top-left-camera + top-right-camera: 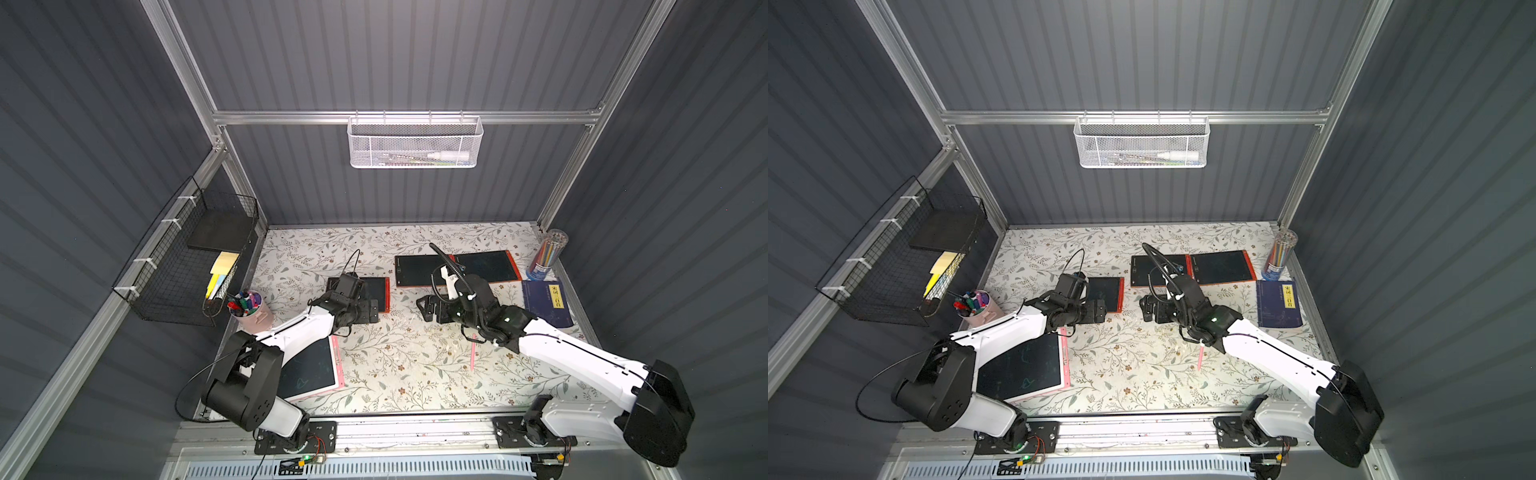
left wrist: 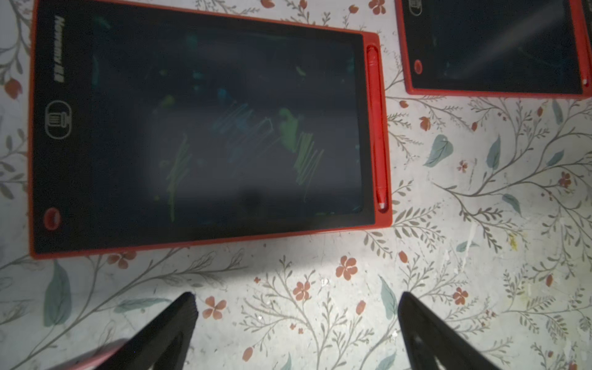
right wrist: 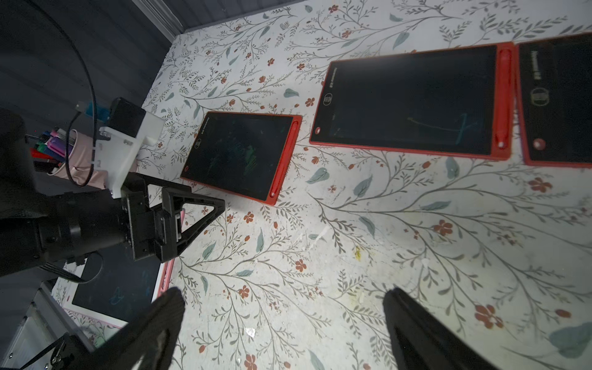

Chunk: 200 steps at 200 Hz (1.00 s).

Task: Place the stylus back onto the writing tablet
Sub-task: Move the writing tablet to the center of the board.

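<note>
A pink stylus [image 1: 473, 353] [image 1: 1201, 358] lies loose on the flowered table, its far end tucked under my right wrist. The pink-framed writing tablet [image 1: 309, 370] [image 1: 1021, 365] [image 3: 118, 285] lies at the near left, partly under my left forearm. My right gripper [image 1: 428, 309] [image 1: 1148, 309] [image 3: 283, 296] hovers open and empty beyond the stylus, toward the table's middle; the stylus is out of the right wrist view. My left gripper [image 1: 370, 311] [image 1: 1096, 311] [image 2: 298, 299] is open and empty by the near edge of a small red tablet [image 2: 198, 128].
The small red tablet holds a red stylus [image 2: 378, 128] in its slot. Two more red tablets [image 1: 419, 270] [image 1: 490, 266] lie at the back. A blue book [image 1: 546, 303] and a pencil tube [image 1: 546, 255] stand at the right, a pink marker cup [image 1: 249, 309] at the left.
</note>
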### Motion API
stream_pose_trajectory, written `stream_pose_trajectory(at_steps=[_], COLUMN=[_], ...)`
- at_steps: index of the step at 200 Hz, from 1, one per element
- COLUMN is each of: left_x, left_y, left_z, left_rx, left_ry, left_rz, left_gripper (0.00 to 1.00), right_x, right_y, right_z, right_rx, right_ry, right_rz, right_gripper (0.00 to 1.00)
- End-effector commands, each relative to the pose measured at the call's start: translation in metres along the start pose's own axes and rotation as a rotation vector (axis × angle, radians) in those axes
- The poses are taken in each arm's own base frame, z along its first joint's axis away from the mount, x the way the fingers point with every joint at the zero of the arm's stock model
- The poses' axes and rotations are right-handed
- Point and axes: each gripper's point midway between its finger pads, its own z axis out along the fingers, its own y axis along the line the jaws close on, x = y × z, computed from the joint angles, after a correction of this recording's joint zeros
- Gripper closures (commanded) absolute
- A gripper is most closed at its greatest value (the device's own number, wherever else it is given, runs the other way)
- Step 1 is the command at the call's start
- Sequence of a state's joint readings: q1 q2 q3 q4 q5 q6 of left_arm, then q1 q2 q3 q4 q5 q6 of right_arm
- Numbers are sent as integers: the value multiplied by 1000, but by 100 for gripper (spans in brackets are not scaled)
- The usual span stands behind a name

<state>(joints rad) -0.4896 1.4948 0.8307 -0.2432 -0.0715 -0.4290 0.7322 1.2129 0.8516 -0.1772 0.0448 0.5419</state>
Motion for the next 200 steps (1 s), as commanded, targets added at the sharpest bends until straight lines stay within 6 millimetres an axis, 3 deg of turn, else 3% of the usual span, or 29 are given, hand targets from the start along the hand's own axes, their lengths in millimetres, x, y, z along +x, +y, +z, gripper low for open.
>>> stream_pose_trajectory(at_steps=[1,80,165,200], left_x=[14,16,13,13], left_y=[11,15,41,43], left_z=[2,25,48,56], left_rx=[-50,-90,-253,-272], left_ry=[37,64,61,59], left_rz=[-31,-27,-20,-15], left_gripper=[1,1,1,1], right_x=[4,1,0,-2], right_y=[-13,-30,-40,-44], right_z=[-10,-29,-40,-43], right_rx=[30,63,90,105], right_ry=[-3,-41,-62,-69], right_rz=[0,24,49,50], right_gripper=[1,1,1,1])
